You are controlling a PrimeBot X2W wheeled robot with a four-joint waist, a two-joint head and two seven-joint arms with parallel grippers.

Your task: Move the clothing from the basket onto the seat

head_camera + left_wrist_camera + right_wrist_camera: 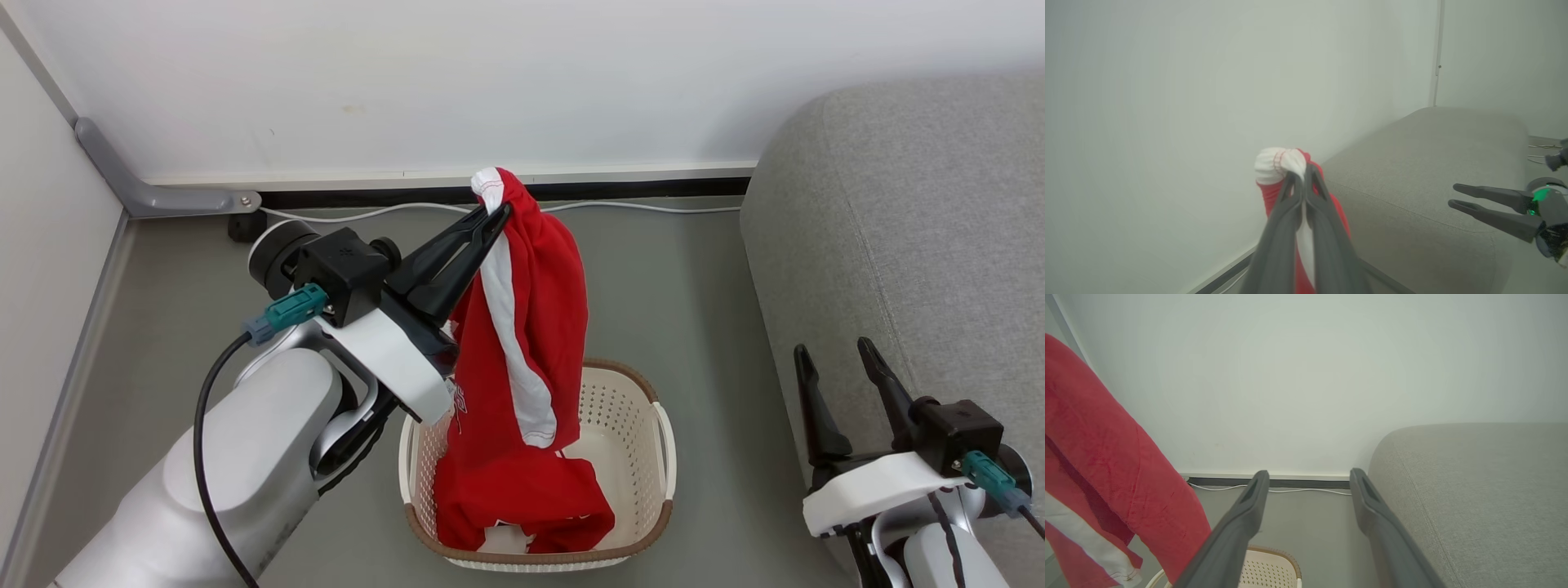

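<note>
Head view: left gripper point(500, 214) clenches clothing point(531, 327) half out of basket point(629, 371); right gripper point(834, 349) jaws released; next likely needs a swing onto the seat point(898, 229).

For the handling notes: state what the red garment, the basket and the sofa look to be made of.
Red garment: soft matte cloth; it drapes and bunches where the left hand pinches it. Basket: probably moulded plastic, cream, perforated walls, brown woven-look rim. Sofa: grey woven upholstery, matte, seamed.
</note>
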